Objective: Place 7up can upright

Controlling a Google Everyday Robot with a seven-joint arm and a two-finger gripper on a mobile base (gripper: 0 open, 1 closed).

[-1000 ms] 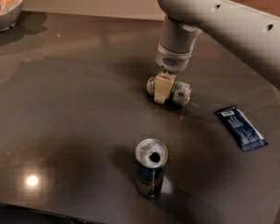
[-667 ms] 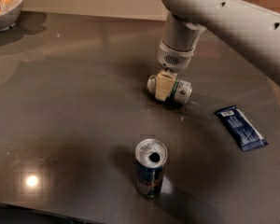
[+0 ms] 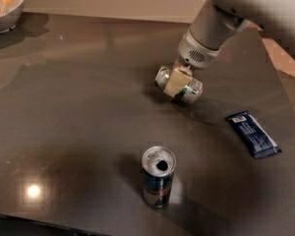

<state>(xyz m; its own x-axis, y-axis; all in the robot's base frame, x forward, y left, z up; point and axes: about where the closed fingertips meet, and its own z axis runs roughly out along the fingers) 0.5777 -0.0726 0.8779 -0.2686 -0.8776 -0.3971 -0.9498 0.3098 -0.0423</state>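
- As my arm (image 3: pixel 221 18) slants down from the upper right, its wrist points down and left toward the dark table (image 3: pixel 78 112).
- My gripper (image 3: pixel 177 84) is clamped across the middle of the 7up can (image 3: pixel 192 91), with one cream finger (image 3: pixel 176 81) lying over its side.
- 7up can: on its side, right of table centre; whether it touches the table I cannot tell.
- Labels: a green band shows on it; no writing is legible there, on the upright blue-and-silver can (image 3: pixel 158 178), or on the blue packet (image 3: pixel 253 134).
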